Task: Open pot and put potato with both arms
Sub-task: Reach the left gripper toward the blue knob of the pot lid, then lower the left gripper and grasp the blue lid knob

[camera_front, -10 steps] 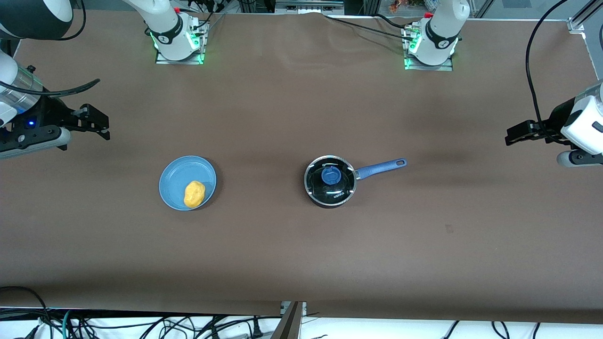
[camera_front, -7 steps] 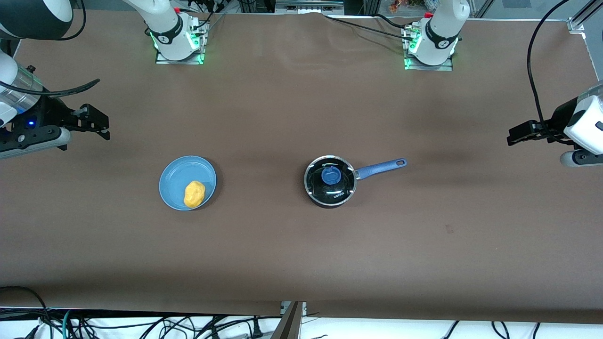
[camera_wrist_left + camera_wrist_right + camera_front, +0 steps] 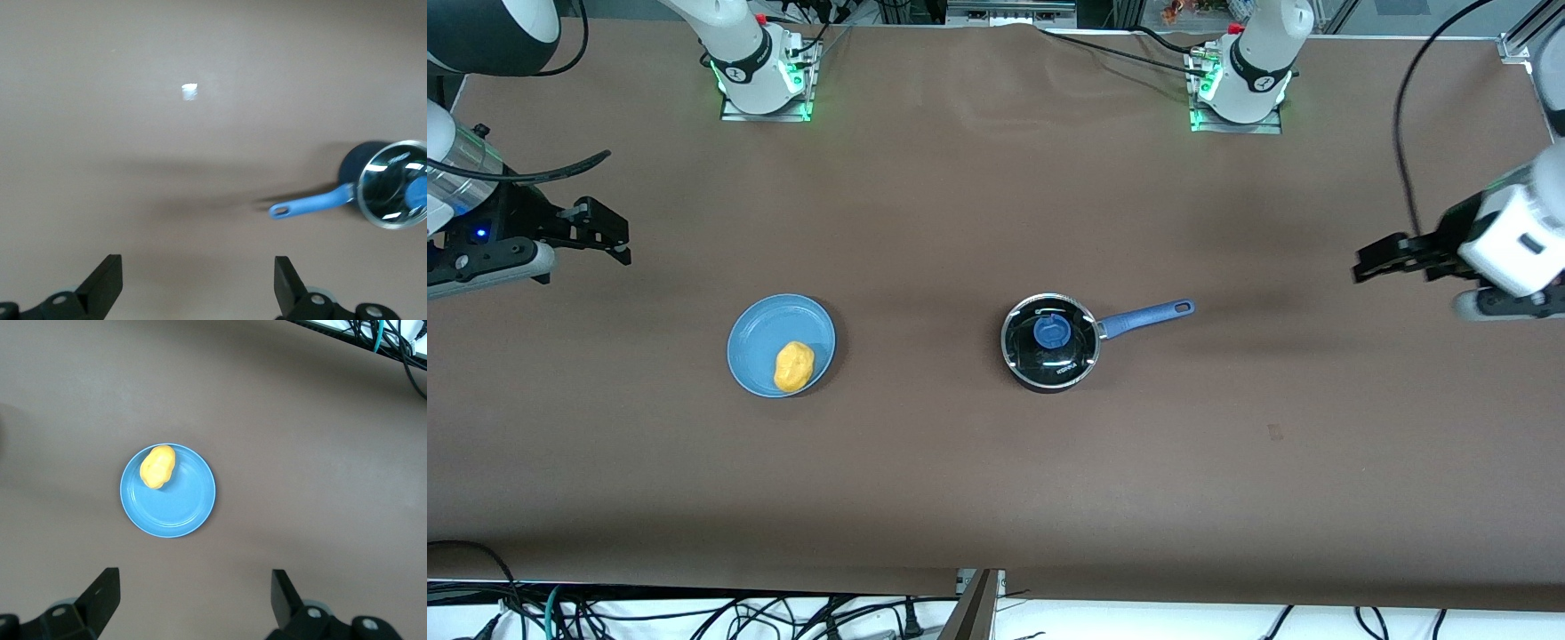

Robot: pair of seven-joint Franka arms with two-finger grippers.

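pot [image 3: 390, 183] cut off at left wrist view's edge, pot's inside hidden under lid [image 3: 1050, 336], lid lettering unreadable

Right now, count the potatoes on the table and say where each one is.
1. The potato lies on the blue plate, at the rim nearest the front camera, toward the right arm's end of the table. The lidded pot could hide more.

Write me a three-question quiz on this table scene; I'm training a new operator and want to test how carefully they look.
1. True or false: the glass lid is on the pot.
2. What does the potato rest on?
A. bare table
B. the blue plate
C. the pot
3. Are the left gripper and right gripper open or shut, and does either hold anything?

Key: 1 true; 2 B; 3 both open, holding nothing.
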